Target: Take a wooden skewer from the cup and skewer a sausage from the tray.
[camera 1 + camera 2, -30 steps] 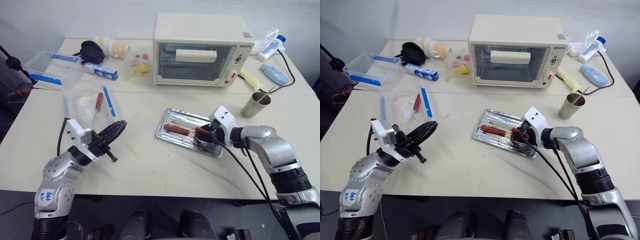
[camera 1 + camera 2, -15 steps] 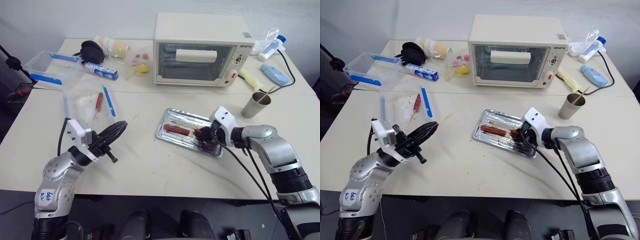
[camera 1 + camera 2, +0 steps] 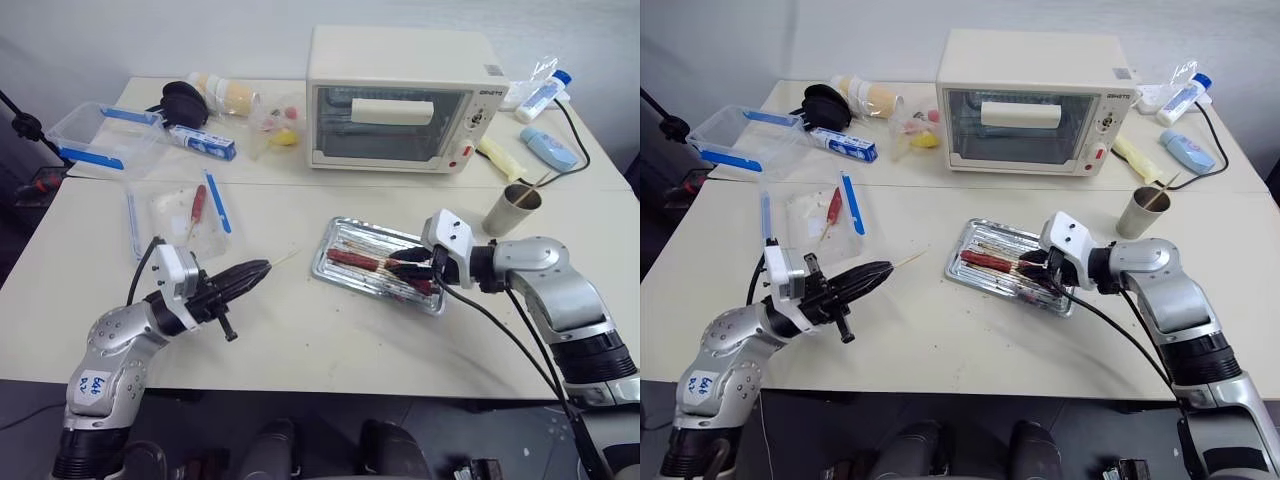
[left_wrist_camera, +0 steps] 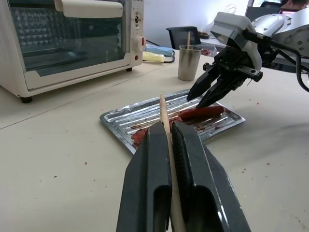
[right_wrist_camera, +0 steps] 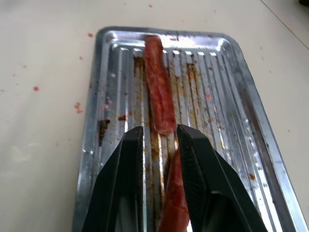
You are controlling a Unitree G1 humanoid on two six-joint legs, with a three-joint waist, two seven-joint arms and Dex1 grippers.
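Note:
My left gripper (image 3: 262, 268) is shut on the wooden skewer (image 4: 165, 123). It hovers over the table left of the tray (image 3: 318, 268), with the skewer's tip (image 3: 295, 255) aimed at it. My right gripper (image 3: 405, 262) hangs low over the tray's right half and is part open, with the sausage (image 5: 174, 203) between its fingers. A second sausage (image 3: 352, 259) lies on the ribbed floor just ahead of those fingertips. The grey metal cup (image 3: 510, 212) stands behind the right arm with another stick in it.
A cream toaster oven (image 3: 395, 100) stands behind the tray. A clear bag with a sausage on a skewer lies behind my left gripper. A clear box with blue clips (image 3: 100, 135) sits far left. Bottles (image 3: 548, 148) and a cable lie at the back right.
My right gripper's fingers have closed in on the sausage and rolled a little above the tray. My left gripper has swung the skewer's tip rightward toward the tray.

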